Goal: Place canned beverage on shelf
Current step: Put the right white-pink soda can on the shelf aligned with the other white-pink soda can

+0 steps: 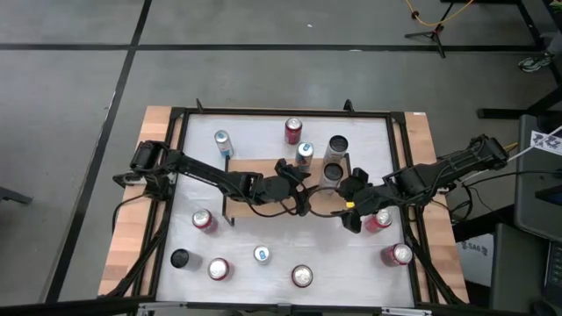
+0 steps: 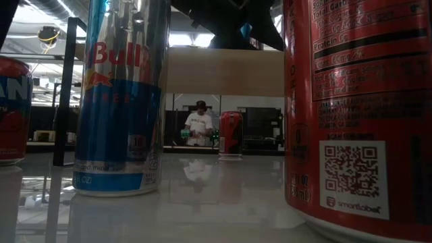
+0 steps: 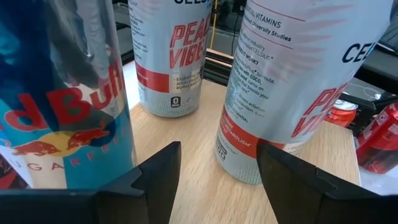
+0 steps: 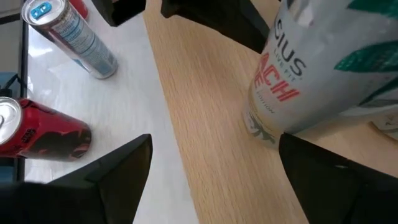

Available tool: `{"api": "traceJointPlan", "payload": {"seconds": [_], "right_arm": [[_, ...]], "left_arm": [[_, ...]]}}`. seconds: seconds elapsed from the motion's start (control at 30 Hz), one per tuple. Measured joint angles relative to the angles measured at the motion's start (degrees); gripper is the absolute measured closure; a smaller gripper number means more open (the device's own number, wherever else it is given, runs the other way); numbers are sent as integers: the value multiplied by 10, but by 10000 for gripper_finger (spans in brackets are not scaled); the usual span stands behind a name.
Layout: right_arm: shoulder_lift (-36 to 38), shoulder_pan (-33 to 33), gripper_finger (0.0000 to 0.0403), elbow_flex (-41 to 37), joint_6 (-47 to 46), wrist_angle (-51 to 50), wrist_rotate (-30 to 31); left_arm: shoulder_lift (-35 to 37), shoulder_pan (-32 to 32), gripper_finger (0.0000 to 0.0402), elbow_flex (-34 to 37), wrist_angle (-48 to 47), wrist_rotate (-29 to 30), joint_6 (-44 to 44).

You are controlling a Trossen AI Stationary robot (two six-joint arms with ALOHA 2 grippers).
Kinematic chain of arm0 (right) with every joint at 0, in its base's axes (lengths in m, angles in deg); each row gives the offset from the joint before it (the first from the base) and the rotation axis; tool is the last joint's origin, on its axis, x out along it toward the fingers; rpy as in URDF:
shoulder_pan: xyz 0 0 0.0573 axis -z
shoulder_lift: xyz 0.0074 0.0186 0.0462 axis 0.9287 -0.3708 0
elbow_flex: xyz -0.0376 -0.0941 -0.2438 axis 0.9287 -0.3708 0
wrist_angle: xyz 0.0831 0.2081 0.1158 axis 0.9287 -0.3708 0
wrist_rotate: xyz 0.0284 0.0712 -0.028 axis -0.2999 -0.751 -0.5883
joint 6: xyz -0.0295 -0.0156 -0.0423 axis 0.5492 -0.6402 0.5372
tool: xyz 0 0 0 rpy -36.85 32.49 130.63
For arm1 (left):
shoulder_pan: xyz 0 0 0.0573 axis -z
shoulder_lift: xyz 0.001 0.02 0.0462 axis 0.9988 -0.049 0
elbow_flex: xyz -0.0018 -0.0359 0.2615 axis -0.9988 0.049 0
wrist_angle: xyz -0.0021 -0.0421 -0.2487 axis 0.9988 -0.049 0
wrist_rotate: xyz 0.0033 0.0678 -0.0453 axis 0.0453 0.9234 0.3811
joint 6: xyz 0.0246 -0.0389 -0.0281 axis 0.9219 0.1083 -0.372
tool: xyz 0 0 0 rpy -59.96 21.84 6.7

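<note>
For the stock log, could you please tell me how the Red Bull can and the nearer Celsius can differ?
The Red Bull can is blue and silver with a red logo; the Celsius can is white with red lettering. The Celsius can stands on the shelf ahead of the left gripper's open fingers; the Red Bull can is beside them, its base hidden. Both are drink cans.

Upright white can (image 3: 273, 93) on shelf (image 3: 205, 186)

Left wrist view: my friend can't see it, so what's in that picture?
Two tall white cans with red lettering and a blue Red Bull can stand on the wooden shelf. The left gripper is open in front of them, its dark fingers holding nothing, and red cans sit on the table beyond.
</note>
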Motion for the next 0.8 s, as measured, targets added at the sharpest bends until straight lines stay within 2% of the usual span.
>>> {"api": "traceJointPlan", "payload": {"seconds": [0.43,0.8], "right_arm": [[5,0,61,0,-1,-65,0],[59,0,61,0,-1,-69,4]], "left_arm": [[0,3,190,0,-30,0,-2],[0,3,190,0,-20,0,-16]]}}
